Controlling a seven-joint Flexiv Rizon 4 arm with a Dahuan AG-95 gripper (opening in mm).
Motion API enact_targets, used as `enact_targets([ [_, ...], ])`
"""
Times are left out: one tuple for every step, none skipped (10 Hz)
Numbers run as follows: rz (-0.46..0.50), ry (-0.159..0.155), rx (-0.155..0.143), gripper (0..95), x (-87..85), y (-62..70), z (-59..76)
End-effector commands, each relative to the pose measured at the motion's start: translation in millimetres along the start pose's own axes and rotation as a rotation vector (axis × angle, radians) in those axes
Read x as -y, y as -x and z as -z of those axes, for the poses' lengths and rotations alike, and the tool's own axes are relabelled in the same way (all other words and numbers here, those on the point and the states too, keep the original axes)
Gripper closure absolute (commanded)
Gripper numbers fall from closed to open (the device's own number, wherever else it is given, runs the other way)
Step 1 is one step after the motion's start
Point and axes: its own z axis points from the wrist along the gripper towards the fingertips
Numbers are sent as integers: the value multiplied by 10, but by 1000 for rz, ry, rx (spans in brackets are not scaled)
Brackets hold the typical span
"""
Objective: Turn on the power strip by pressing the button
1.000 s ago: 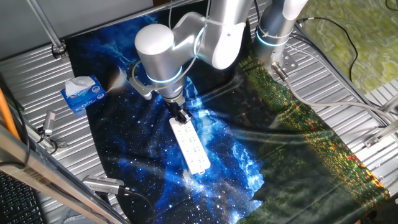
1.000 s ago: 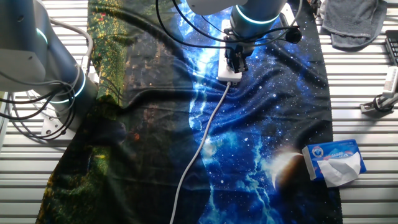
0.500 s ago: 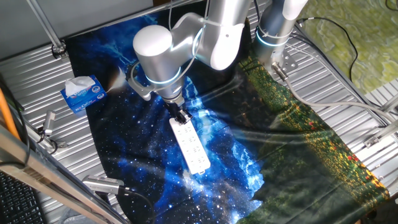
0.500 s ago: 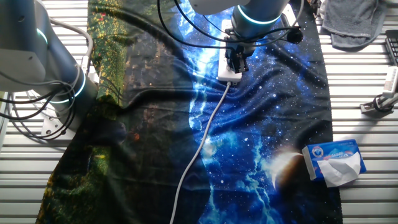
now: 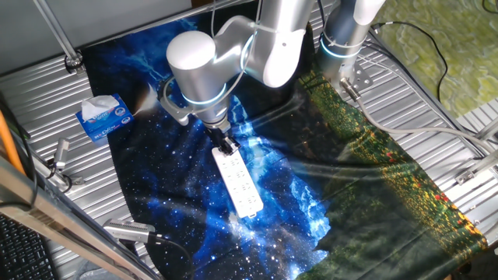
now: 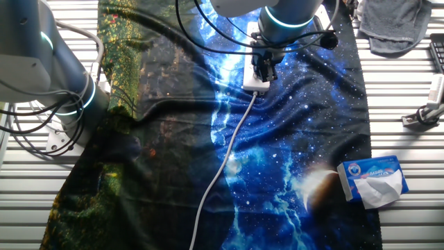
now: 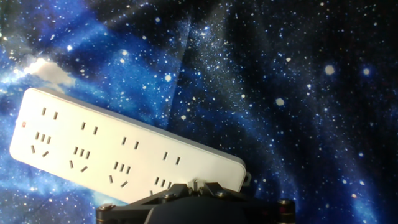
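Pressing step, contact stage: claw (image 5: 226, 145), fingertips closed, poised at corded end of power strip (image 5: 238, 183) lying flat on starry cloth (image 5: 179, 187) mid-desk; button hidden beneath claw; next, presumably, a short straight push down.

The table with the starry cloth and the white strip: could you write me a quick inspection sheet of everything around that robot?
Surface: ribbed metal table draped with a galaxy-print cloth, wrinkled in places.
Job's things: white power strip lies flat on the cloth; its button is hidden under the gripper.
Clutter: blue-and-white tissue box off the cloth's edge; grey towel at a corner.
Gripper: gripper sits down at the strip's corded end; fingers closed.
Cables: thin white cord trails from the strip across the cloth; black cables near the arm's base.
Surroundings: the robot arm's base stands at the table's side.
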Motion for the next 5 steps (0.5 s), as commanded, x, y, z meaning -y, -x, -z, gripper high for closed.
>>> enact_targets([
  [1, -2, 2, 950, 6, -1, -225],
  [1, -2, 2, 950, 6, 0, -235],
  [3, -2, 1, 950, 7, 2, -278],
  [2, -2, 2, 950, 8, 3, -316],
  [1, -3, 6, 950, 7, 3, -349],
])
